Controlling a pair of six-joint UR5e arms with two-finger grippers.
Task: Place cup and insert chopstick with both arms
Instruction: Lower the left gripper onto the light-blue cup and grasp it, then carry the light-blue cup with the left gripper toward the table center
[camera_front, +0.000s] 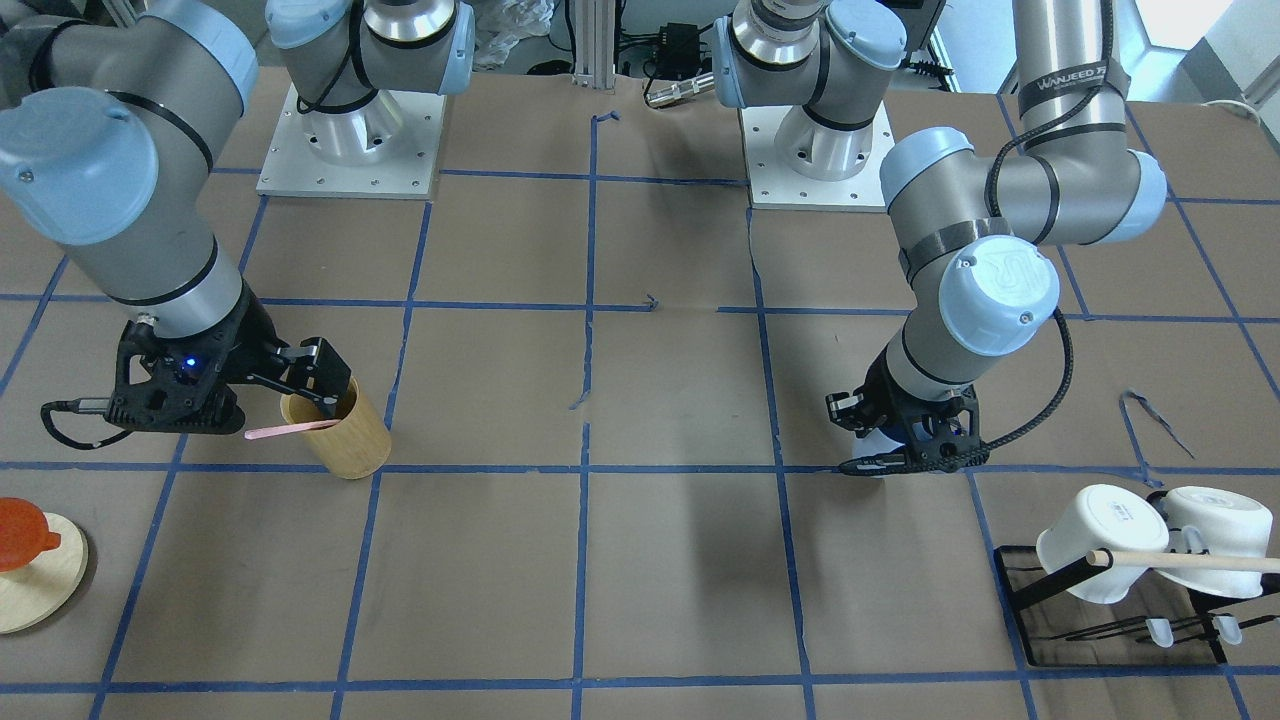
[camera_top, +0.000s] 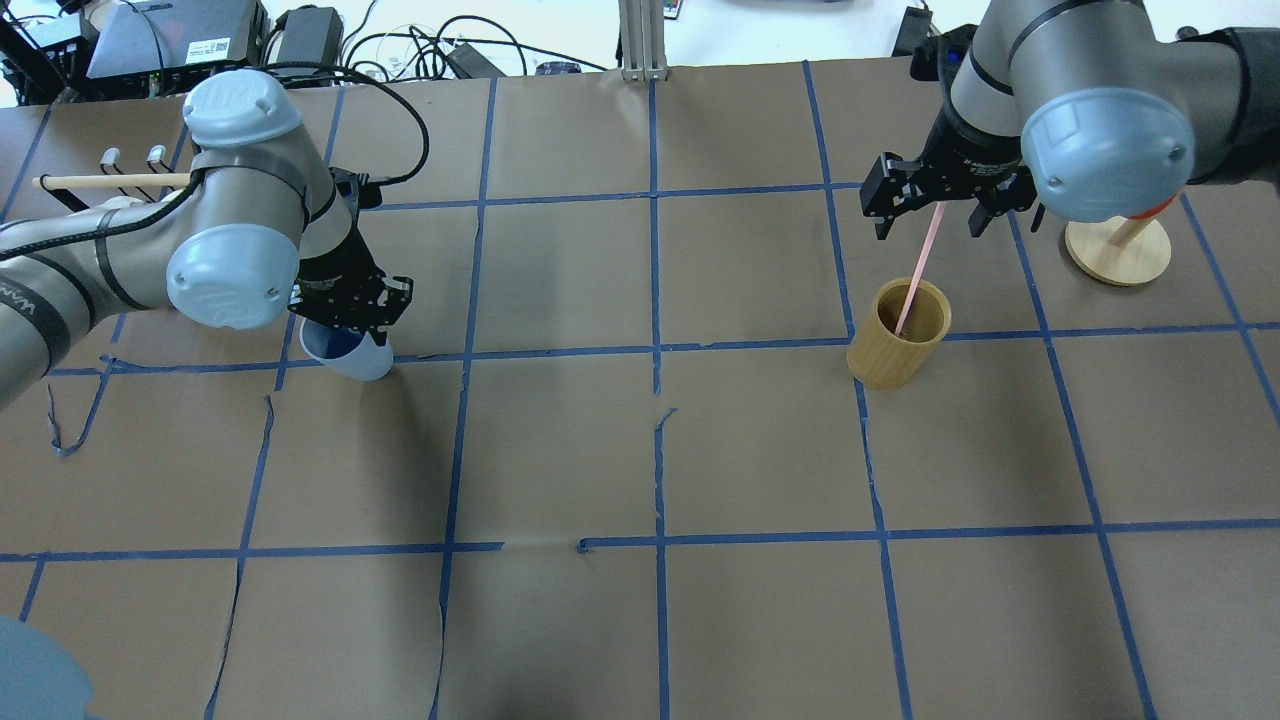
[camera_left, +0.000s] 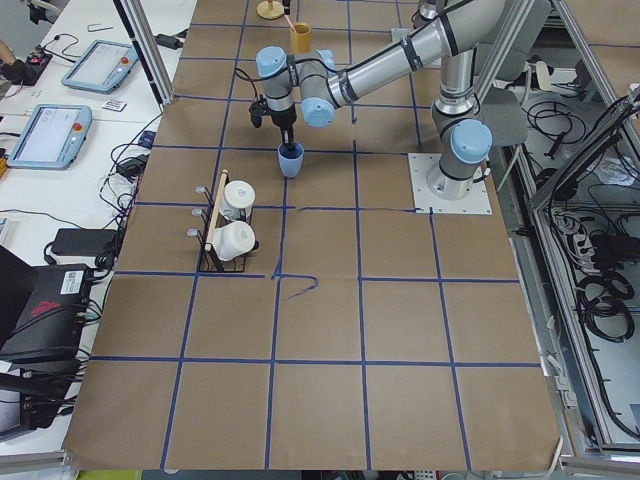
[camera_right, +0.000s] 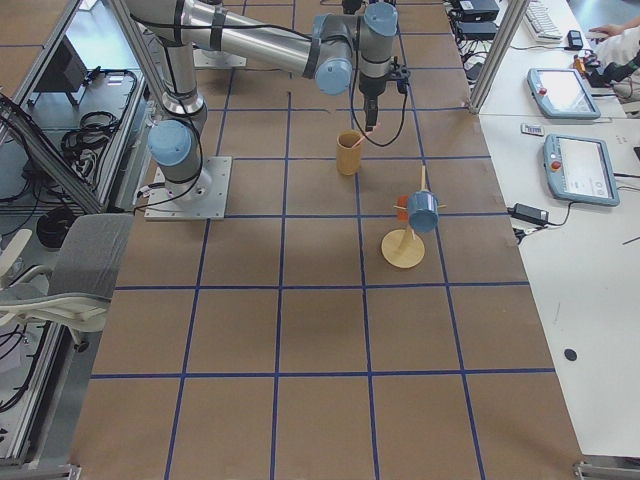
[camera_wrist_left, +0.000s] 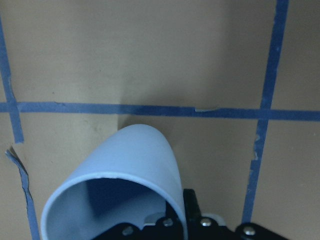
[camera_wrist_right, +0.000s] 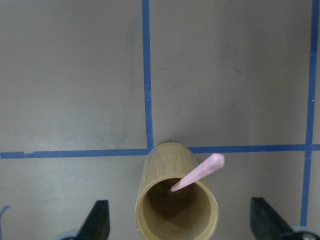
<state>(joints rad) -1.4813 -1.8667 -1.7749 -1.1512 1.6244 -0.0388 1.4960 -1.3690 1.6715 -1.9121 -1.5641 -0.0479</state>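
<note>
The light-blue cup (camera_top: 348, 352) is at the table surface by a blue tape line at the left. My left gripper (camera_top: 350, 312) is shut on its rim, one finger inside and one outside, as the left wrist view (camera_wrist_left: 125, 170) shows. The cup leans a little; I cannot tell whether it rests on the table. A pale-pink chopstick (camera_top: 918, 270) leans inside the tan bamboo holder (camera_top: 897, 350) at the right. My right gripper (camera_top: 932, 208) hovers above the holder, open, with its fingers (camera_wrist_right: 99, 220) wide apart and clear of the chopstick (camera_wrist_right: 197, 175).
A black rack with white mugs (camera_front: 1100, 545) and a wooden dowel (camera_top: 100, 182) stands at the table's left end. A round wooden stand (camera_top: 1118, 252) with an orange cup (camera_front: 20, 532) is beyond the holder at the right end.
</note>
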